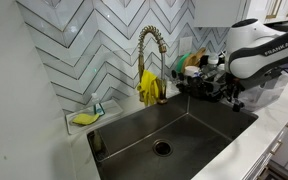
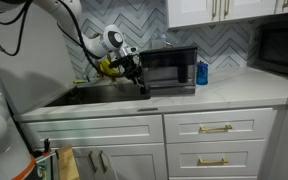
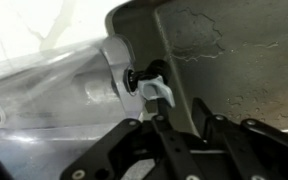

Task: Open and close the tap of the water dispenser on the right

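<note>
One blurred water dispenser (image 3: 144,82) beyond hand (image 3: 177,118)

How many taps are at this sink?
2. The tall gold faucet stands behind the sink, yellow gloves draped on it; the small dispenser tap shows just ahead of the gripper in the wrist view. The arm may hide others.

Grey-and-white chevron tiles (image 1: 84,40) cover the wall behind a pale worktop (image 2: 234,92); white drawers (image 2: 254,128) with brass handles (image 2: 216,128) sit below, a black microwave (image 2: 169,70) stands on it
</note>
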`<act>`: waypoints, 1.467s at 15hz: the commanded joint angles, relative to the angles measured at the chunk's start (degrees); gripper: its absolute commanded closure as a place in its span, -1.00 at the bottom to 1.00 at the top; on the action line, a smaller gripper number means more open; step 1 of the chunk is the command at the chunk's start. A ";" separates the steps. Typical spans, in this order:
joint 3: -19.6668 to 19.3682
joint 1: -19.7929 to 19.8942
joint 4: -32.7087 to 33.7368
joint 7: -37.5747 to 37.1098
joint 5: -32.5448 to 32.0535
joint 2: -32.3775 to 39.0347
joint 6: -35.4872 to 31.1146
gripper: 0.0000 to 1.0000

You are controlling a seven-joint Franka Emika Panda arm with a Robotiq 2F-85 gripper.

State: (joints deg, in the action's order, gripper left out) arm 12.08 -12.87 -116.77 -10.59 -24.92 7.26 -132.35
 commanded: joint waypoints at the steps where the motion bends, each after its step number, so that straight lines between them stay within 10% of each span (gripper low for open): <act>1: -0.13 -1.13 -0.07 -0.15 0.65 0.10 1.70 0.21; 8: -0.15 -1.66 0.36 -0.95 -1.28 -0.65 3.45 -0.98; 22: 1.34 -1.95 -1.03 -3.10 14.03 -13.62 17.90 -1.00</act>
State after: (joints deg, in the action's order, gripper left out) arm 13.20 -15.44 -114.33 -12.39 -16.17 -0.20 -115.37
